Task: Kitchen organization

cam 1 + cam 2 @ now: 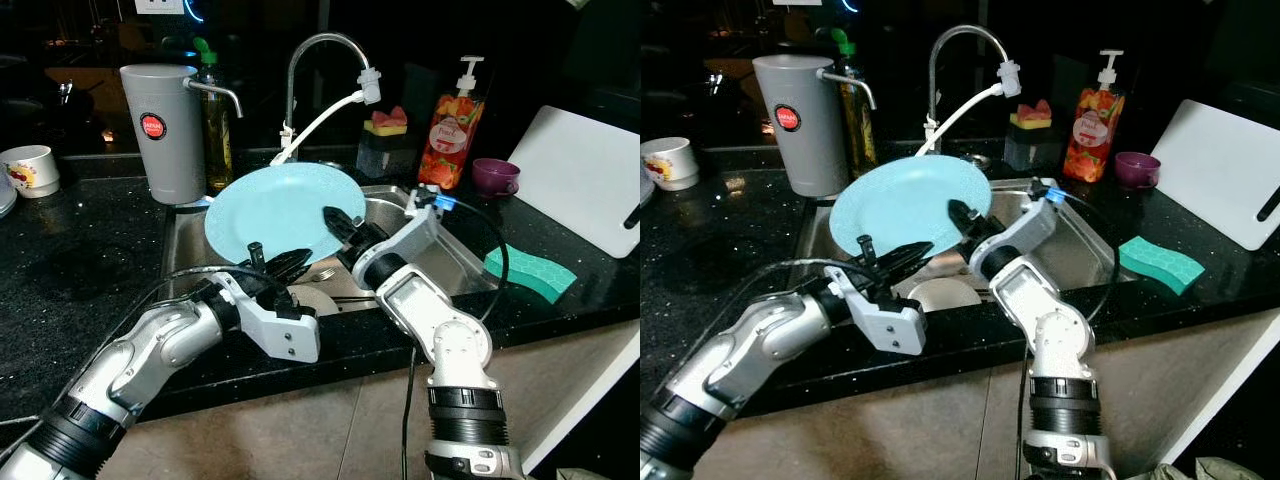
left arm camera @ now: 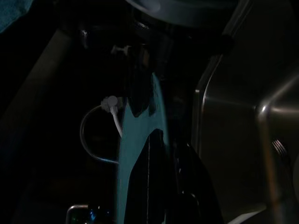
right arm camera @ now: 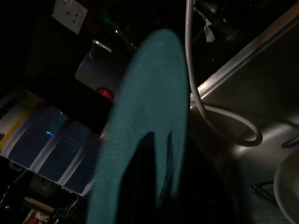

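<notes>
Plate: a light blue plate (image 1: 280,210) is held tilted up on edge over the steel sink (image 1: 455,265), its face turned toward the robot and slightly upward, its rim leaning back toward the tap (image 1: 325,45).
Left gripper: the left gripper (image 1: 285,263) is set at the plate's lower rim; the black fingers are seen closed on that edge, one in front and one behind.
Right gripper: the right gripper (image 1: 345,222) is clamped on the plate's right rim, a black finger lying across the front face.
Head views: the black counter (image 1: 80,260) is shown with a grey canister (image 1: 160,130) left of the sink, a white cup (image 1: 30,170) at the far left, a soap bottle (image 1: 455,125) and purple cup (image 1: 495,177) right of the tap, a green sponge (image 1: 530,272) and a white cutting board (image 1: 585,180) on the right. A white bowl (image 1: 945,295) is seen in the basin below the plate.
Left wrist view: the plate (image 2: 135,158) is seen edge-on as a thin teal band between dark fingers, with the tap's curve (image 2: 88,140) behind and the sink wall (image 2: 233,121) alongside.
Right wrist view: the plate's back (image 3: 149,121) is seen broad and teal, a white hose (image 3: 219,116) curling beside it and a wall socket (image 3: 69,15) beyond.
</notes>
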{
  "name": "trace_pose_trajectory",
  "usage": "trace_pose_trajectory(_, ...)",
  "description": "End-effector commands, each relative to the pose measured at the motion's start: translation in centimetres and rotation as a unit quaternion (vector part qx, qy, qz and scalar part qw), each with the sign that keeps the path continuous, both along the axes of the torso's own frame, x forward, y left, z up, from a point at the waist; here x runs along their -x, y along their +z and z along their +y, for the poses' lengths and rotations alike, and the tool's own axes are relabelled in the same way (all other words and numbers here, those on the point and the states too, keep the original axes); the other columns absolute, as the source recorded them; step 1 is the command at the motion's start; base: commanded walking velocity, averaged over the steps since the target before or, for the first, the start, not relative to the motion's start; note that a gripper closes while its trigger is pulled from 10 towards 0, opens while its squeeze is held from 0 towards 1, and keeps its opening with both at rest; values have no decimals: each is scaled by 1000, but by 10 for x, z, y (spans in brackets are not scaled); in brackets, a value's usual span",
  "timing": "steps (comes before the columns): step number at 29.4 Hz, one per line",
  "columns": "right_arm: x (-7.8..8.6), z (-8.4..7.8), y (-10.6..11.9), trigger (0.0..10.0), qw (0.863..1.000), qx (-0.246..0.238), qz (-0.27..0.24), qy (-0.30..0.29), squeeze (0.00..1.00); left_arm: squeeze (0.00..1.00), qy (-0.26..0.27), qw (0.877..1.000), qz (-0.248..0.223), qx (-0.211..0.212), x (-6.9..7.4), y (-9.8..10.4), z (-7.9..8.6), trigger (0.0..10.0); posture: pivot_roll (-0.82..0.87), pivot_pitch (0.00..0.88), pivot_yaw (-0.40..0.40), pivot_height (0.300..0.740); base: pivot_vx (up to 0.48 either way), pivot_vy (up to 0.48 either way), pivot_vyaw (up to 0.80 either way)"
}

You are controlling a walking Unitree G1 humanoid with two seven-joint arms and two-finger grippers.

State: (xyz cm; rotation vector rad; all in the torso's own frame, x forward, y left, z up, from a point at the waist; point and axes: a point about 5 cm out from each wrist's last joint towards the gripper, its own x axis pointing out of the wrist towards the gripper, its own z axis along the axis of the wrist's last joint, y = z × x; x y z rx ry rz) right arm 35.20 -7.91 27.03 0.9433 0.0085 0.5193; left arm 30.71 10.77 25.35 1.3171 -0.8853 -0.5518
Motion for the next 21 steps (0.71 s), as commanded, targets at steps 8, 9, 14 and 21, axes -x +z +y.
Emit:
trace_pose_trajectory(8, 0, 4, 0, 0, 1000, -17, 4, 3, 0, 0, -7, 1000, -12, 7, 1, 5, -5, 10000, 139, 75, -64, 740, 0, 0, 0)
trace_pose_trajectory(9, 0, 4, 0, 0, 1000, -18, 3, 3, 0, 0, -4, 1000, -10, 7, 0, 5, -4, 10000, 138, 74, -63, 740, 0, 0, 0)
trace_pose_trajectory(14, 0, 4, 0, 0, 1000, -20, 3, 3, 0, 0, 9, 1000, -6, 12, -3, 5, -2, 10000, 138, 74, -63, 740, 0, 0, 0)
trace_pose_trajectory(21, 1, 2, 1, 10000, 1000, 12, -20, -18, 0, 0, 40, 996, 18, 79, -9, 10, 5, 10000, 139, 69, -56, 740, 0, 0, 0)
